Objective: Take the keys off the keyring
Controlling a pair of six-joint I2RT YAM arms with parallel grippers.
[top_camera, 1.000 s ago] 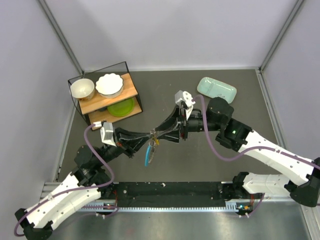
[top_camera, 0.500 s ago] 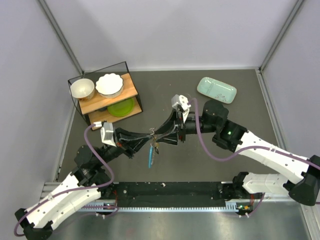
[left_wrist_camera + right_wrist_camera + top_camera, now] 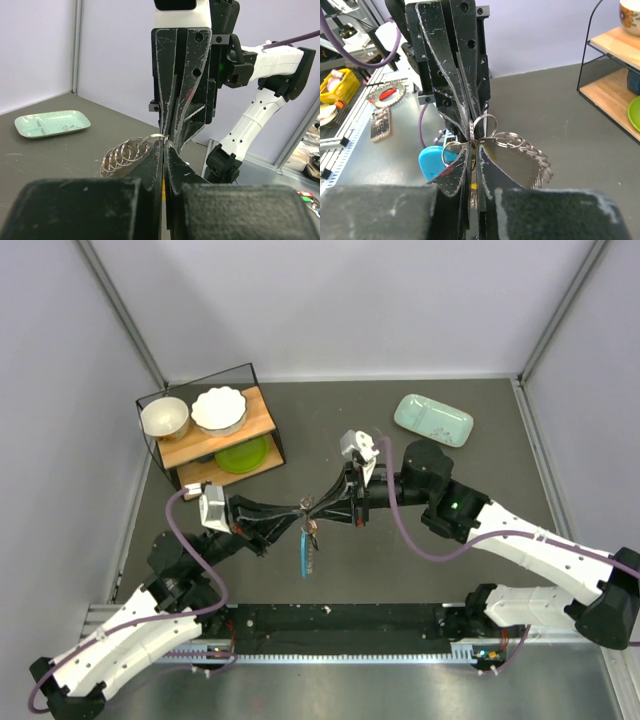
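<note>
Far left, rack [image 3: 213, 430] with bowls, out of play. Left gripper [image 3: 297, 510] reaches in from the left, held above the table [image 3: 420, 565], fingers pressed together on a strand of the keyring [image 3: 124, 155] at their tips. The keyring's coiled silvery loops bunch at the meeting point of the two arms, mid-table and off the surface. Keys [image 3: 512, 161] hang below it, the blue key [image 3: 304, 556] dangling straight down. Right gripper [image 3: 322, 508] meets the left one tip to tip, fingers narrowed to a pinch, with a loop of the ring poking out where they close. Whether it nips the wire or a key's eye, cannot tell. Far right, tray [image 3: 433, 418], well apart. Step in hand, by my reading: both arms have the ring braced, and no key is off yet. The next move likely calls for one pinch to hold firm while the other works a key along the coil toward its end. The risk is the floppy wire slipping.
</note>
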